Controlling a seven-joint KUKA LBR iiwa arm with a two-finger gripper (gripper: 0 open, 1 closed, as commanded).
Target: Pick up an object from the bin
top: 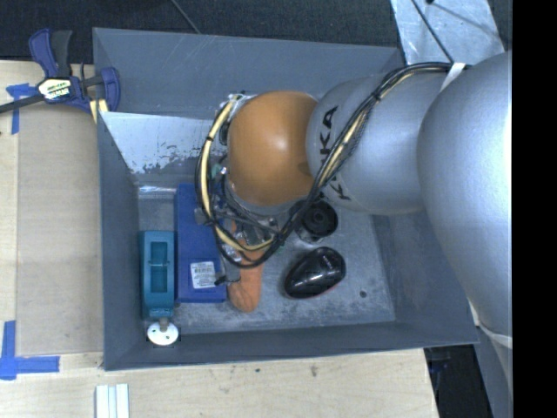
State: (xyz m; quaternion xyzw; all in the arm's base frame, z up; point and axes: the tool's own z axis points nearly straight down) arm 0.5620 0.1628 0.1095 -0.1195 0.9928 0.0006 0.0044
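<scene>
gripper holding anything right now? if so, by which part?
Cannot tell. The orange wrist cover blocks the view beneath it; it sits over the blue box and an orange carrot-shaped piece.

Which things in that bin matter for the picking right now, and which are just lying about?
Closest to the job: tool; orange carrot-shaped thing right by it; blue flat box beside it.
Lying about: black mouse; black round cap; teal block; small white disc.
</scene>
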